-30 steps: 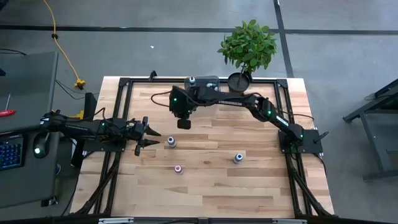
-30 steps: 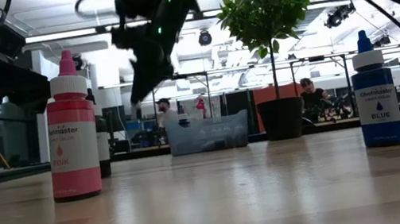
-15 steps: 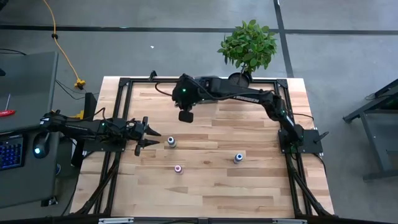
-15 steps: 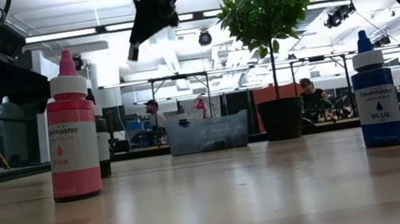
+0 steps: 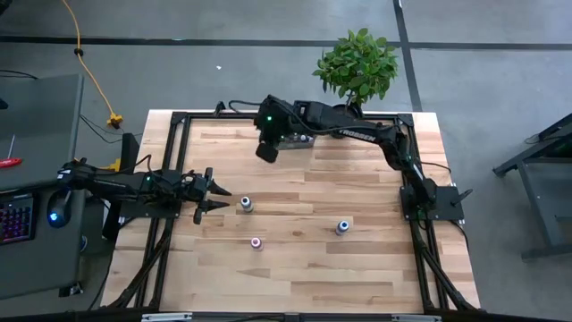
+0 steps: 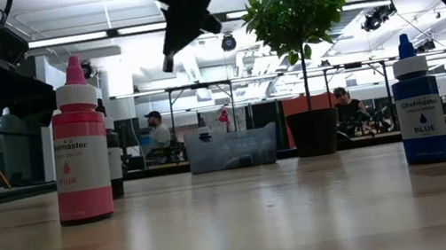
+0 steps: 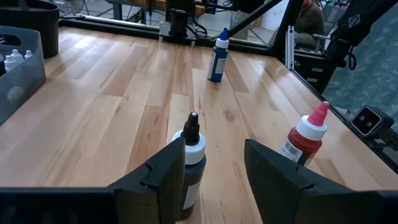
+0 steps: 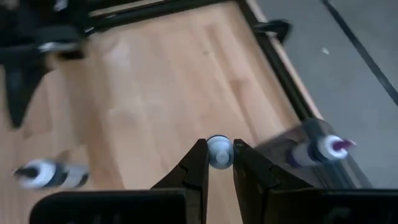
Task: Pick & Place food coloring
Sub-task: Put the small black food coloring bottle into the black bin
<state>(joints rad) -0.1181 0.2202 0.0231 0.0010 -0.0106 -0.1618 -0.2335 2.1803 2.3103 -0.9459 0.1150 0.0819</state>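
Finding one: my right pincer (image 8: pixel 218 163) is clenched on a small white-capped food coloring bottle (image 8: pixel 218 150), the cap showing between the two fingertips in the right wrist view. In the high view this pincer (image 5: pixel 266 150) hangs above the far part of the bench (image 5: pixel 357 268), just beside the grey tray (image 5: pixel 302 137) that sits against the far rail next to the potted plant (image 5: pixel 356 64). The low view shows it (image 6: pixel 169 59) raised well clear of the bench surface.

Finding two: the tray already holds at least one bottle; the right wrist view shows a purple-tipped one (image 8: pixel 317 149) lying in it.

Finding three: three bottles stand on the bench, well apart from the tray: a dark-tipped bottle (image 7: pixel 191 163), a pink bottle (image 6: pixel 77 141) and a blue bottle (image 6: pixel 419 101).

Finding four: my left pincer (image 7: pixel 214 171) is released, its fingers set either side of the dark-tipped bottle without gripping it. In the high view it (image 5: pixel 214 196) waits just beside that bottle (image 5: pixel 245 205).

Assessment: the step in hand is the carry to the tray, roughly mid-task. The next move calls for bringing the right pincer over a free part of the tray, lowering it, then releasing. The risk is knocking the bottle already lying there.
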